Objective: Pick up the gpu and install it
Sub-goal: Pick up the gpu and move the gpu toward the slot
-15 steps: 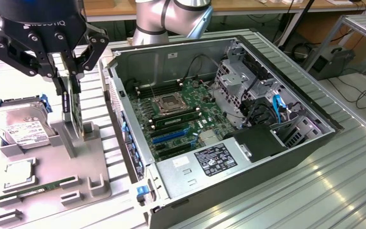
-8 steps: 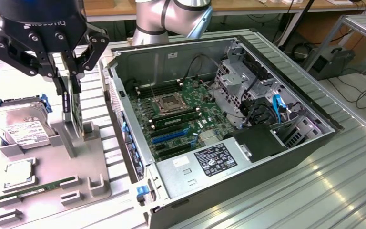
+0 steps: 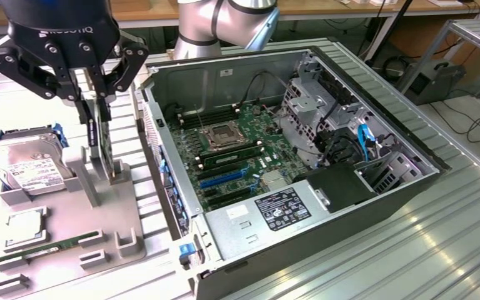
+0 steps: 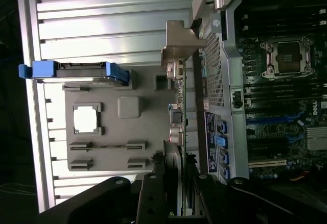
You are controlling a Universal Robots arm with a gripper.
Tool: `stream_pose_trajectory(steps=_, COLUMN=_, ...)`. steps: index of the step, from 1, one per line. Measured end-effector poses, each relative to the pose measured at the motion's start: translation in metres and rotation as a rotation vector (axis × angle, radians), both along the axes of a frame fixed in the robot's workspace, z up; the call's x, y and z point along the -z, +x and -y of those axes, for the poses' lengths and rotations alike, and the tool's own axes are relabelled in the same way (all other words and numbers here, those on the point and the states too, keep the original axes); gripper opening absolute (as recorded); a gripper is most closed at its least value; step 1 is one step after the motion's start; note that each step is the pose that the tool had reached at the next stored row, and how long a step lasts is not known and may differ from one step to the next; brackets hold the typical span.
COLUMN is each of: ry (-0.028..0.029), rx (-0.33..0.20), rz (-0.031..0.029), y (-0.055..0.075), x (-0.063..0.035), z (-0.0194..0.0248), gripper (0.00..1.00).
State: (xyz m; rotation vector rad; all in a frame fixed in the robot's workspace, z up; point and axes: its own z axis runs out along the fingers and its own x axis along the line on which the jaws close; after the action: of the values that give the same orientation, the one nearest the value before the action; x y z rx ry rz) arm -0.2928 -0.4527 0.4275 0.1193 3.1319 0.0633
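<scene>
The gpu (image 3: 100, 147) is a thin dark card standing on edge at the exterior view's left, over the grey parts holder (image 3: 132, 247). Its lower end sits between the holder's two grey uprights; I cannot tell if it still touches them. My gripper (image 3: 95, 103) comes down from above and is shut on the card's upper part, one finger on each face. In the wrist view the gpu (image 4: 179, 124) shows edge-on with its silver bracket (image 4: 176, 48) at the far end, held by my gripper (image 4: 176, 185). The open computer case (image 3: 223, 59) lies to the exterior view's right, motherboard (image 3: 240, 150) exposed.
On the holder lie a hard drive (image 3: 23, 159) in a blue frame, a CPU (image 3: 23, 222) and a green RAM stick (image 3: 48, 244). Blue expansion slots (image 3: 223, 178) sit low on the motherboard, beside a drive cage (image 3: 311, 109) and a power supply (image 3: 282, 209). Ribbed metal table (image 3: 440, 237) surrounds the case.
</scene>
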Motion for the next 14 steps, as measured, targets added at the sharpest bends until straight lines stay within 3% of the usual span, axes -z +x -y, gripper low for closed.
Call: stream_pose_trajectory(steps=14, ry=0.0, rx=0.0, rz=0.0001, y=0.0087, x=0.0, z=0.0, gripper=0.26)
